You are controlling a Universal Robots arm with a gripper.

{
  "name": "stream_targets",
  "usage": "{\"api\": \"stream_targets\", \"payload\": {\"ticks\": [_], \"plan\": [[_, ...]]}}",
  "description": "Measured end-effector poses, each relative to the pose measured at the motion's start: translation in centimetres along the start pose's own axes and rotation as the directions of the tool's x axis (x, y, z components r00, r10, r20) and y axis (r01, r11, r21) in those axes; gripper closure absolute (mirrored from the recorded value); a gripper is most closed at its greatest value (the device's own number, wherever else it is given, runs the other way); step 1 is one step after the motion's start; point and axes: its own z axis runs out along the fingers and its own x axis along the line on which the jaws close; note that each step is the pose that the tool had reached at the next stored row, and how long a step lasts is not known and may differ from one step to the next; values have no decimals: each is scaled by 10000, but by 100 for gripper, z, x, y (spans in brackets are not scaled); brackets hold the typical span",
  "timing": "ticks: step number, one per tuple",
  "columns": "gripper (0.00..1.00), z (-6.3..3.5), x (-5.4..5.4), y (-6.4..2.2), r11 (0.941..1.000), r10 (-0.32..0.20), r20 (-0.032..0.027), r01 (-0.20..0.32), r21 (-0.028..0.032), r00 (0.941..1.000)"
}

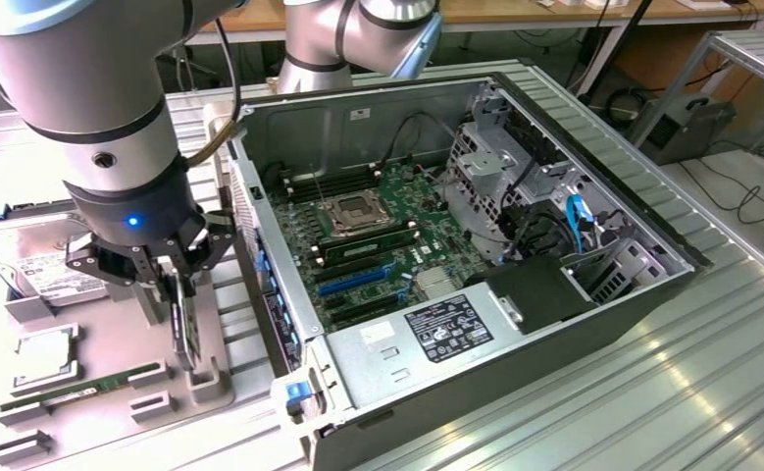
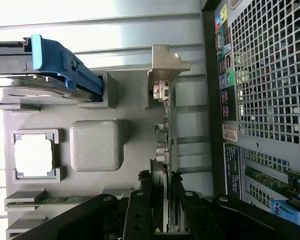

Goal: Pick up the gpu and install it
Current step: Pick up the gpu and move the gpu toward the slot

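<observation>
The gripper [image 1: 173,287] has its jaws closed on the thin flat black gpu [image 1: 188,332]. The gpu stands on edge in a slot of the grey plastic holder [image 1: 212,385] on the bench, just beside the open black computer case [image 1: 513,324]. It probably stands upright so that the jaws reach it from above.

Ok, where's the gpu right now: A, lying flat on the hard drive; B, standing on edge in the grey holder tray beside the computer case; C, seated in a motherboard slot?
B: the gpu stands on edge in the grey holder tray, outside the open computer case, with the gripper directly over it.
</observation>
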Motion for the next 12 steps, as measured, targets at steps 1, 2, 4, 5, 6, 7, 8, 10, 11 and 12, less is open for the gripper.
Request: {"api": "stream_targets", "payload": {"ticks": [1, 2, 4, 5, 6, 7, 8, 10, 11, 12], "plan": [[74, -5, 0, 1, 10000, 0, -1, 0, 1, 10000], [74, -9, 0, 2, 10000, 0, 0, 0, 0, 10000], [74, -15, 0, 3, 10000, 0, 1, 0, -1, 10000], [74, -18, 0, 4, 10000, 0, 1, 0, -1, 10000], [74, -20, 0, 6, 10000, 0, 0, 0, 0, 10000], [74, -23, 0, 7, 10000, 0, 0, 0, 1, 10000], [74, -24, 0, 8, 10000, 0, 0, 0, 1, 10000], [74, -30, 0, 12, 10000, 0, 0, 0, 0, 10000], [74, -31, 0, 13, 10000, 0, 0, 0, 1, 10000], [74, -32, 0, 14, 10000, 0, 0, 0, 0, 10000]]}}
